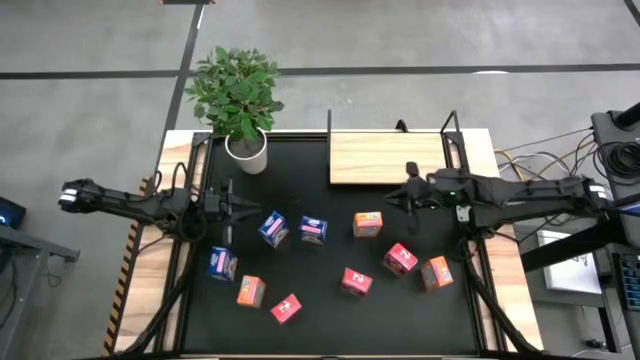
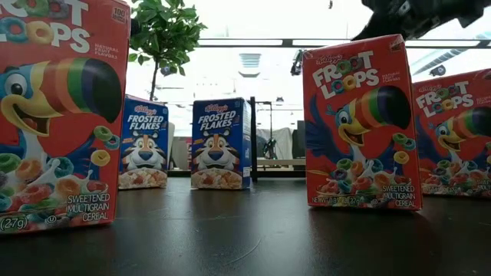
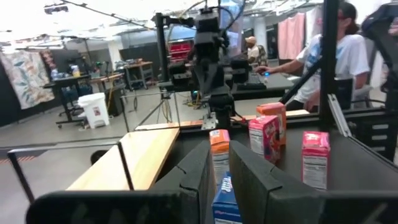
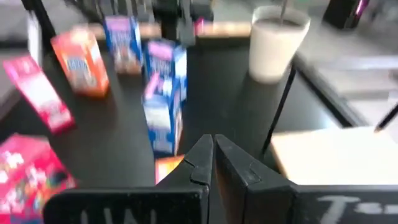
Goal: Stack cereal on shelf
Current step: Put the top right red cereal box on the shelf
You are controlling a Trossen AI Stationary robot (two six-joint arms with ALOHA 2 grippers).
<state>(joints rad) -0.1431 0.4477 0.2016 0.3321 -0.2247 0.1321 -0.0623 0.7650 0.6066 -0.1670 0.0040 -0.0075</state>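
Cereal: nine small printed cardboard boxes [image 1: 313, 231] scattered on black surface [image 1: 300, 195] | shelf: light-wood board [image 1: 385, 158] at back, bare | left end effector [image 1: 262, 207] slightly open, empty | right end effector [image 1: 388, 199] pinched together, empty, beside shelf

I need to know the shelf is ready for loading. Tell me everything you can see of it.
The shelf is a flat, rectangular light-wood board with thin black metal posts at its ends. It lies at the far edge of the black tabletop, right of the potted plant. Its top is bare: no cereal box rests on it. The right end effector, shut, hangs by its near edge; whether they touch cannot be told.
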